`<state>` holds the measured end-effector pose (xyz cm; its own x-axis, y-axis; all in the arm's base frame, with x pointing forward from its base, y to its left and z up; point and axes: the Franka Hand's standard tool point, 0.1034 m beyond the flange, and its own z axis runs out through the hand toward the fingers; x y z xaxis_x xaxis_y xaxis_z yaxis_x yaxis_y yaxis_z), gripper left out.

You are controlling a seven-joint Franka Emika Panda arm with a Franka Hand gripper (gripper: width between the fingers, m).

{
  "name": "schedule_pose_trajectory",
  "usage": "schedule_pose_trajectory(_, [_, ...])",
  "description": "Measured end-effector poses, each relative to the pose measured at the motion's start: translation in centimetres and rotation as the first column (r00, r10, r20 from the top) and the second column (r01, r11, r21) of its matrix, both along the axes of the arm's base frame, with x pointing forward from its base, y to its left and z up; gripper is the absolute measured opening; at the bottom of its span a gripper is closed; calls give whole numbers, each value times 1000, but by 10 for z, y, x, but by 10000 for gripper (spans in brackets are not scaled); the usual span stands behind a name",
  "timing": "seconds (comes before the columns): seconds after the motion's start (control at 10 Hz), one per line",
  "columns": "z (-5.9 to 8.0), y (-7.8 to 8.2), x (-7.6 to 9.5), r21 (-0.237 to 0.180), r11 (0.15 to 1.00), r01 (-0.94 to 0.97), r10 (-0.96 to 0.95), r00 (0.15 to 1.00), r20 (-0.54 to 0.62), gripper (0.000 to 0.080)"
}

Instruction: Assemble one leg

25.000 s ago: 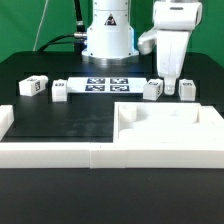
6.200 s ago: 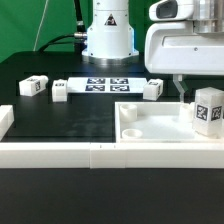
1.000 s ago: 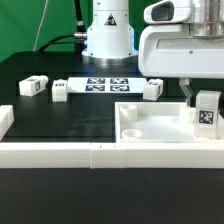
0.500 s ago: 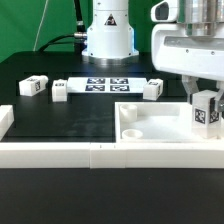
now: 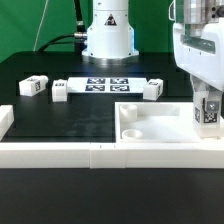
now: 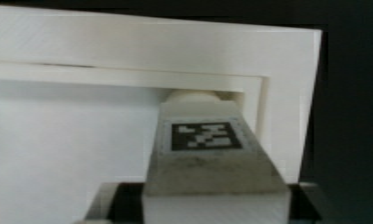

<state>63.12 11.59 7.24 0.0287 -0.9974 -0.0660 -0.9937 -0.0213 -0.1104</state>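
Observation:
My gripper (image 5: 208,98) is shut on a leg (image 5: 209,113), a small white cuboid peg with a black-and-white tag. It holds the leg upright at the front right corner of the large flat white square piece (image 5: 150,128). In the wrist view the leg (image 6: 208,140) runs from between my dark fingers (image 6: 130,203) to that piece's corner (image 6: 254,70), and its tip touches the recess there. Three more legs lie on the black table: two at the exterior view's left (image 5: 35,86) (image 5: 59,91) and one by the middle (image 5: 153,89).
The marker board (image 5: 108,85) lies in front of the robot base (image 5: 107,35). A low white L-shaped fence (image 5: 50,152) runs along the table's front and left edge. The square piece's raised rim (image 5: 128,112) stands just right of the table's middle.
My wrist has turned about its upright axis, so the hand now shows its narrow side. The leg has turned with it and stayed at the same corner.

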Motion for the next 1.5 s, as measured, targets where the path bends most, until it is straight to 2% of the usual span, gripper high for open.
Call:
schedule_pose_trajectory(0.1, [-1, 2, -1, 14, 999, 53, -53, 999, -5, 432])
schedule_pose_trajectory(0.2, [-1, 3, -1, 11, 1000, 18, -18, 1000, -3, 564])
schedule_pose_trajectory(0.3, [-1, 3, -1, 7, 1000, -22, 22, 1000, 0, 564])
schedule_pose_trajectory(0.4, [-1, 4, -1, 4, 998, -59, 59, 998, 2, 631])
schedule_pose_trajectory(0.7, [-1, 7, -2, -33, 923, -383, 383, 924, 13, 649])
schedule_pose_trajectory(1.0, [-8, 8, -4, -81, 711, -698, 701, 713, 6, 649])
schedule_pose_trajectory(1.1, [-8, 8, -3, -90, 657, -749, 752, 659, 3, 649])
schedule_pose_trajectory(1.2, [-8, 8, -4, -105, 558, -823, 827, 562, -12, 649])
schedule_pose_trajectory(1.4, [-7, 9, -3, -120, 476, -871, 876, 482, -22, 649])
schedule_pose_trajectory(1.5, [-5, 8, -2, -136, 364, -922, 928, 371, -36, 649])
